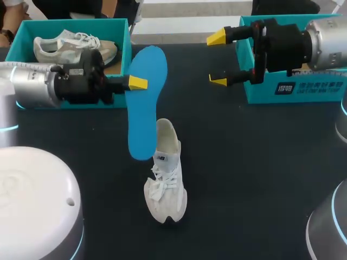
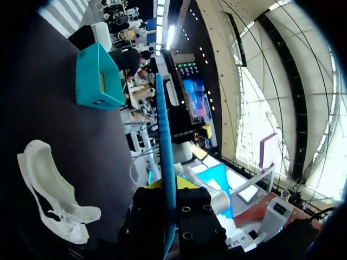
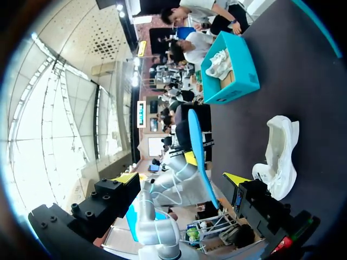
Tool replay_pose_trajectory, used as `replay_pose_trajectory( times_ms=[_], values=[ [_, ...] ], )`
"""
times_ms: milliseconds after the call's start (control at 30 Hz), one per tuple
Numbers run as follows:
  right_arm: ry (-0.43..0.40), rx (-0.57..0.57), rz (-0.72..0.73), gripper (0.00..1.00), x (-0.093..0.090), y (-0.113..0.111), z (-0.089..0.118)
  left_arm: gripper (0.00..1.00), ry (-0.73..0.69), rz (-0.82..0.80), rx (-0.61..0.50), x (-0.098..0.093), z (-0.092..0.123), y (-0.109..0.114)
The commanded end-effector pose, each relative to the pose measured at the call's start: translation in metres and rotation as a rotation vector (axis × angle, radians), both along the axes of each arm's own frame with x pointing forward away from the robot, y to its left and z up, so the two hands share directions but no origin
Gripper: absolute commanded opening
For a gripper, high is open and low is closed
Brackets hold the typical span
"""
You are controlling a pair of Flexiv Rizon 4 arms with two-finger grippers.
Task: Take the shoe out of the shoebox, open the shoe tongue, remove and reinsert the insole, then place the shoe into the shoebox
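The insole [image 1: 145, 103] covers the far finger of the left gripper [image 1: 135, 83], so only one yellow tip shows. The right box [image 1: 295, 89] sits mostly behind the right arm [image 1: 309, 40] and gets chopped off by the frame edge.

Head view: soft, even light from above; dark table [image 1: 260, 179] matte, flat-lit. White shoe [image 1: 165, 181] bright, toe a bit washed out; shadow beside it prob. there, too faint to tell. Wrist views: hard daylight beyond table burns white, table side v. dark.

High overhead, two wrists; common shoe [image 1: 165, 184]
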State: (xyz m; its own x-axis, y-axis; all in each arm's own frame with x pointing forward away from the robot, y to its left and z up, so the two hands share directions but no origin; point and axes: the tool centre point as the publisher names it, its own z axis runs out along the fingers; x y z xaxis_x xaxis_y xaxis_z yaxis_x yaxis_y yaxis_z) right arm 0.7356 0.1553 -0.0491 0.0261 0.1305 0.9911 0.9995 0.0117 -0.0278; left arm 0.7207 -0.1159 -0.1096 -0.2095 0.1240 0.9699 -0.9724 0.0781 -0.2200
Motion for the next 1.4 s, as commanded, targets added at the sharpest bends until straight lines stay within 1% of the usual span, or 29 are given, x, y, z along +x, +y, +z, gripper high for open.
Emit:
replay_pose_trajectory(
  times_ms=[33,67,100,133,167,200,400,567,667,833,967,1000,1067,1400],
  values=[
    [0.000,-0.044,0.001,1.00,0.001,0.004,0.001,0.00,0.261,0.028,-0.062,0.000,-0.009,-0.002],
    [0.010,-0.099,-0.018,1.00,0.000,0.007,0.003,0.00,0.262,0.029,-0.062,0.001,-0.009,-0.002],
    [0.041,-0.150,-0.035,1.00,-0.001,0.009,0.003,0.00,0.263,0.029,-0.061,0.001,-0.009,-0.002],
    [0.055,-0.183,-0.052,1.00,-0.001,0.010,0.002,0.00,0.266,0.029,-0.060,0.002,-0.009,-0.003],
    [0.058,-0.242,-0.084,1.00,-0.003,0.013,0.002,0.00,0.293,0.027,-0.063,0.003,-0.010,-0.003],
    [0.060,-0.274,-0.093,1.00,-0.004,0.015,0.001,0.00,0.286,0.028,-0.060,0.004,-0.010,-0.003],
    [-0.006,-0.411,-0.128,1.00,-0.011,0.028,0.005,0.00,0.273,0.018,-0.035,0.010,-0.013,-0.004],
    [-0.036,-0.552,-0.131,1.00,-0.019,0.041,0.017,0.00,0.262,0.022,-0.021,0.016,-0.016,-0.003],
    [-0.023,-0.628,-0.121,1.00,-0.021,0.050,0.025,0.00,0.256,0.025,-0.011,0.018,-0.017,-0.002],
    [0.045,-0.801,-0.104,1.00,-0.020,0.067,0.037,0.00,0.245,0.024,0.004,0.019,-0.020,-0.001],
    [0.068,-0.928,-0.109,1.00,-0.017,0.089,0.047,0.00,0.245,0.021,0.008,0.019,-0.021,-0.002],
    [0.067,-0.941,-0.104,1.00,-0.017,0.092,0.049,0.00,0.245,0.020,0.009,0.019,-0.022,-0.002],
    [0.107,-0.983,-0.139,1.00,-0.018,0.094,0.050,0.00,0.244,0.018,0.011,0.019,-0.022,-0.002],
    [0.107,-0.983,-0.139,1.00,-0.018,0.094,0.050,0.00,0.244,0.022,0.016,0.021,-0.022,-0.002]
  ],
)
